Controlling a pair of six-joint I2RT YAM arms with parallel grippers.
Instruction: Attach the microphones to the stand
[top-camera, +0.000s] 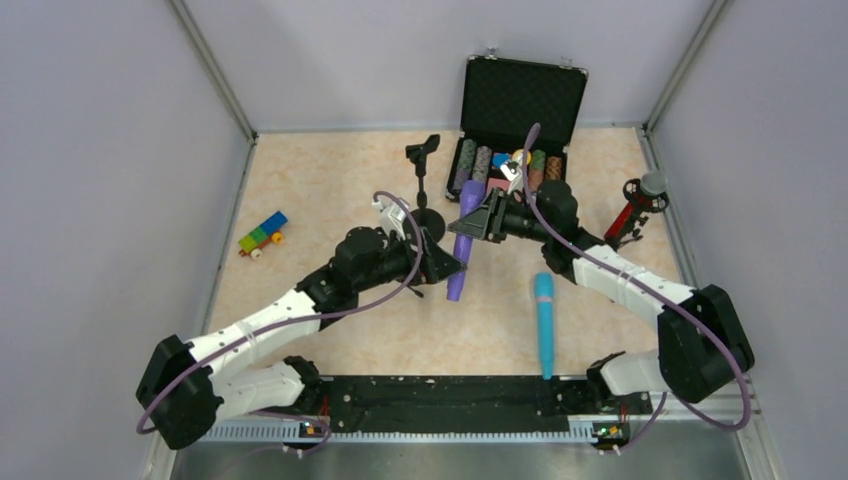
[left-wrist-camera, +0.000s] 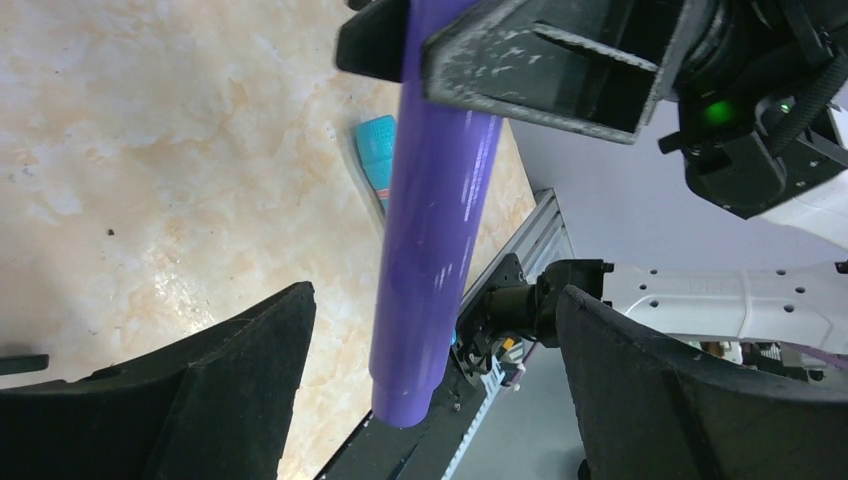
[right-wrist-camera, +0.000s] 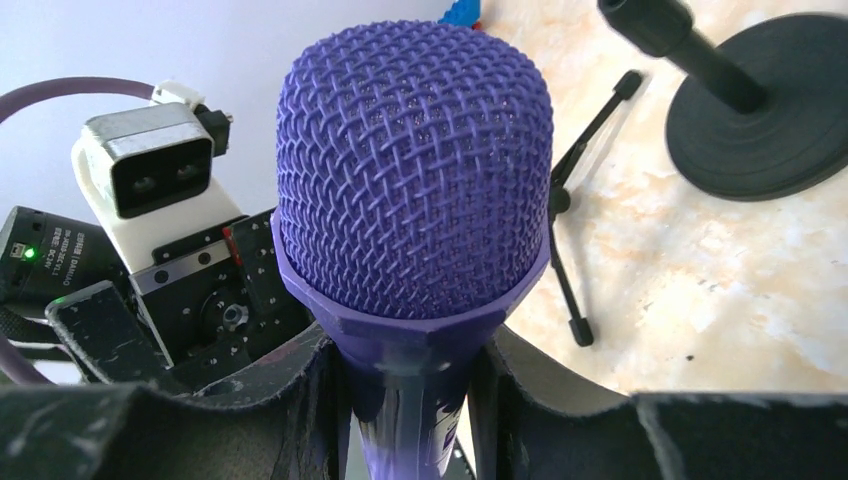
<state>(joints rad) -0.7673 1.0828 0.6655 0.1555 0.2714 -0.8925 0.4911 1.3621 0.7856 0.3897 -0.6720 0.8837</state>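
**Ana:** Beige marbled counter (top-camera: 330, 190), grey walls. Where is the all-purple, mesh-headed microphone (top-camera: 457, 278)?

**Ben:** Mid-counter. The right gripper (top-camera: 476, 224) is clamped just under its head. The left gripper (left-wrist-camera: 430, 345) has its jaws apart on either side of the handle.

**Ana:** Which step?

**Ben:** Passing it from the left gripper to the right, I'd judge. Next, press the handle into the clip of the black round-based stand (right-wrist-camera: 780, 120), just far-left.

A robot lab cell; plain grey walls (top-camera: 90, 150) on aluminium posts (top-camera: 213, 70) box a marbled table (top-camera: 320, 180); two arms (top-camera: 270, 325) bolted to a rail (top-camera: 440, 428).
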